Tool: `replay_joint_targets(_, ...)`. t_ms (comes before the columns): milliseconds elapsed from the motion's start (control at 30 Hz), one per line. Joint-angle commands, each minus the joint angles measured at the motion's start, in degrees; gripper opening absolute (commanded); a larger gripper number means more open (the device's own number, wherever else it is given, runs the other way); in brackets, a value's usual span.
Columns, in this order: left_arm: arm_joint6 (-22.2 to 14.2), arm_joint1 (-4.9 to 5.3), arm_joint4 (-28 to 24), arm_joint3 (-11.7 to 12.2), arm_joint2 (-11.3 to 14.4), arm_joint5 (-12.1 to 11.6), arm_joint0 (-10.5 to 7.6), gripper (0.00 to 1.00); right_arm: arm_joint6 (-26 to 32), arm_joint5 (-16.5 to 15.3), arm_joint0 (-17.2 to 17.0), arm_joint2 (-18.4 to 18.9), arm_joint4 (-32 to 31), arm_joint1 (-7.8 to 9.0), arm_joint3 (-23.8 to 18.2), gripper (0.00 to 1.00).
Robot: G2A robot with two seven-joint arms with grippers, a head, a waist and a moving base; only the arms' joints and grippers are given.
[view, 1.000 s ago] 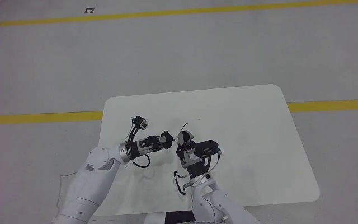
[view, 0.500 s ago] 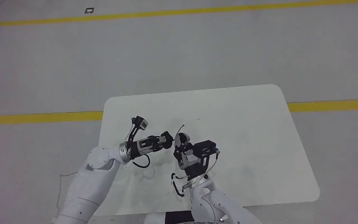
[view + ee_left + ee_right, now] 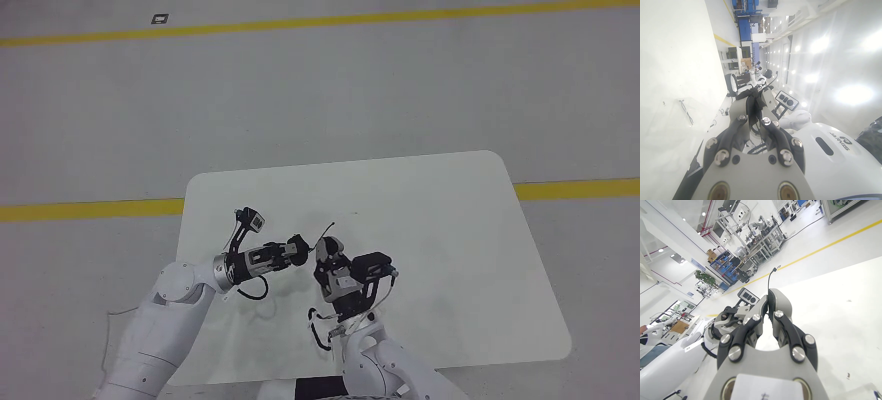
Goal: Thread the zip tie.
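A thin black zip tie (image 3: 769, 281) stands up out of my right gripper (image 3: 768, 298), which is shut on its strap; the square head is at the free top end. From above, the tie (image 3: 328, 232) rises from the right gripper (image 3: 325, 250) over the near-middle of the white table (image 3: 450, 220). My left gripper (image 3: 300, 248) sits just to its left, tip pointing at it. Its dark-covered fingertips (image 3: 753, 92) are pressed together. A thin black strand runs back between the fingers; I cannot tell whether it is gripped.
Two spare black zip ties (image 3: 686, 112) lie crossed on the table beside the left gripper. A small dark speck (image 3: 352, 212) lies farther back. The table's right half and far side are bare white surface.
The right gripper with the tie shifted slightly toward the left gripper, then eased back a little. The left arm kept still.
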Motion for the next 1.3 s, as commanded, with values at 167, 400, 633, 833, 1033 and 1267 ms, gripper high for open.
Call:
replay_joint_targets(167, 0.00, 0.00, 0.00, 0.00, 0.00, 0.00, 0.00, 0.00, 2.25, 0.00, 0.04, -0.11, -0.01, 0.14, 0.02, 0.00)
replay_joint_targets(400, 0.00, 0.00, 0.00, 0.00, 0.00, 0.00, 0.00, 0.00, 1.85, 0.00, 0.07, -0.15, 0.53, 0.20, 0.02, 0.00)
replay_joint_targets(633, 0.00, 0.00, 0.00, 0.00, 0.00, 0.00, 0.00, 0.00, 1.69, 0.00, -0.10, -0.04, 0.55, 0.30, -0.07, 0.76)
replay_joint_targets(833, 0.00, 0.00, 0.00, 0.00, 0.00, 0.00, 0.00, 0.00, 1.09, 0.00, -0.46, 0.26, 0.56, 0.39, -0.23, 1.00)
replay_joint_targets(1033, 0.00, 0.00, 0.00, 0.00, 0.00, 0.00, 0.00, 0.00, 0.35, 0.00, -1.12, 0.86, 0.37, 0.52, -0.71, 1.00)
replay_joint_targets(1267, 0.00, 0.00, 0.00, 0.00, 0.00, 0.00, 0.00, 0.00, -0.06, -0.06, -3.93, 3.32, 0.93, 1.38, -3.22, 1.00)
